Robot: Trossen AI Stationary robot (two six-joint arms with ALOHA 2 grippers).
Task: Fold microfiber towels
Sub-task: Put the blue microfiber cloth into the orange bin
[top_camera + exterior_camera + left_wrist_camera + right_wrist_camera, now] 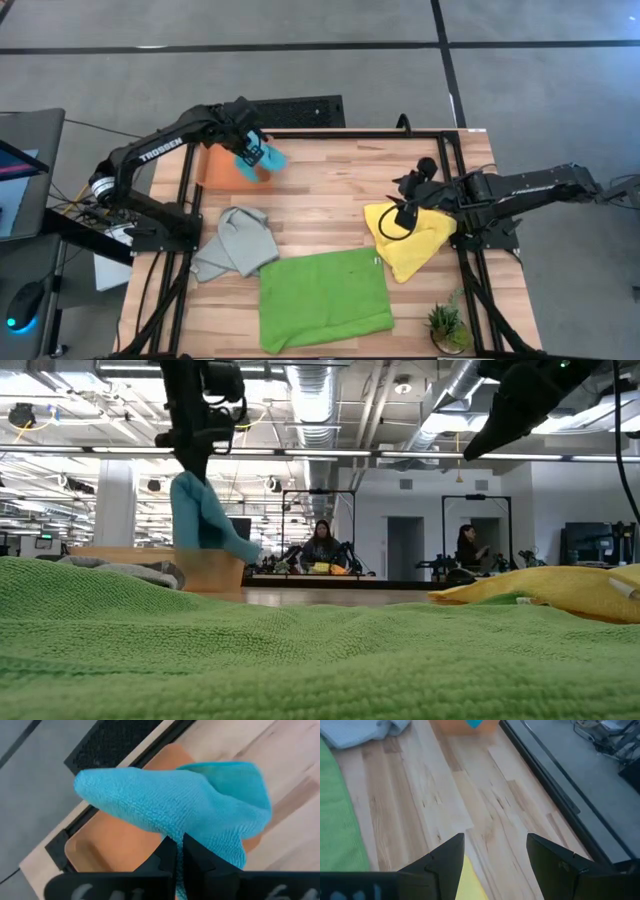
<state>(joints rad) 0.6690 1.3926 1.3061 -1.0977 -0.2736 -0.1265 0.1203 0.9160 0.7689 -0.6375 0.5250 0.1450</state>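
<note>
My left gripper (250,150) is shut on the turquoise blue towel (262,157) above the orange plastic bin at the table's far left. The blue towel is bunched and hangs clear in the low view (200,515). The lime green towel (322,297) lies spread flat at the near middle. The light grey towel (236,243) lies crumpled to its left. The yellow towel (410,238) lies folded at the right, and my right gripper (402,215) hovers open over it. My left gripper pinches a bunched fold of the blue towel (181,827) between its two shut fingers, coming from above and pointing down. Several layers are gathered in the hold. The towel hangs slack below the fingers (205,525), lifted above the orange bin.
A small potted plant (446,325) stands at the table's near right corner. Black frame rails (330,132) run along the table's far edge and sides. Bare wood (330,200) lies in the middle between the towels. People sit far off in the room behind (322,545).
</note>
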